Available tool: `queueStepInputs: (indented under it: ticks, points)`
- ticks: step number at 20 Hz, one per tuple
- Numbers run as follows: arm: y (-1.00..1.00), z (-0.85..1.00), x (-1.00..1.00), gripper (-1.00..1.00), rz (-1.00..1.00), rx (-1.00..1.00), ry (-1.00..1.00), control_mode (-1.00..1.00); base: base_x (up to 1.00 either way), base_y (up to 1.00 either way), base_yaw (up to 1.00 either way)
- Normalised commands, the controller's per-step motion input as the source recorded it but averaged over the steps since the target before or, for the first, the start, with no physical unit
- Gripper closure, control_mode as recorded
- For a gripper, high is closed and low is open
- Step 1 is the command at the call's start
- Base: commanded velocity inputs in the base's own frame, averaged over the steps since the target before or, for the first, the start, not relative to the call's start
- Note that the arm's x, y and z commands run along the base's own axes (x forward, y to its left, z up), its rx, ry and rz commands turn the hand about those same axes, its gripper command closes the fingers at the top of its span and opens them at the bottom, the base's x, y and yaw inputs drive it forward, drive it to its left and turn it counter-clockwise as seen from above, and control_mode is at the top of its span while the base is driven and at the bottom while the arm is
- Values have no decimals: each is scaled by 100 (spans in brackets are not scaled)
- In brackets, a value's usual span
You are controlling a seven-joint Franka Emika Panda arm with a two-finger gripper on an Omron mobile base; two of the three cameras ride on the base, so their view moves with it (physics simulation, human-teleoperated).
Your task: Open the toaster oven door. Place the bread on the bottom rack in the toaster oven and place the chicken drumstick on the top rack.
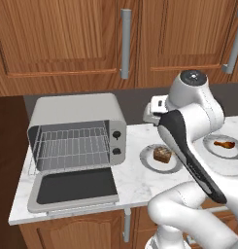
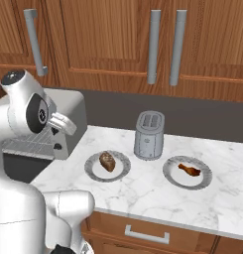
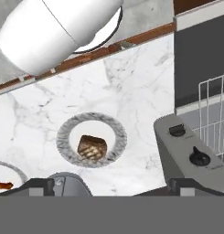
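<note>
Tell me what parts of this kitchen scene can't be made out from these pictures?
- Toaster oven: right base view, mostly behind the arm.
- Chicken drumstick: hand view, cut by the left edge.
- Toaster: left base view, hidden behind the arm.

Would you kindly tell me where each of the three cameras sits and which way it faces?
Left base view: behind the arm's left, facing the toaster oven with its door down; the arm rises at lower right.
Right base view: behind the arm's right, facing the toaster and chicken drumstick; the arm stands at left.
Hand view: on the hand, looking down at the bread; the open tool edges the bottom.
All three share the bread and oven.
</note>
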Motion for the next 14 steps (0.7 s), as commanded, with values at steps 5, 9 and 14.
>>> queueStepInputs:
  ticks: [5, 9, 14]
  points:
    - [-100, 2, 9, -100, -14, 15, 7, -100, 0, 0, 0]
    - [-94, 0, 16, -100, -26, 12, 6, -100, 0, 0, 0]
    - [-77, -8, 0, -100, -35, 9, 0, -100, 0, 0, 0]
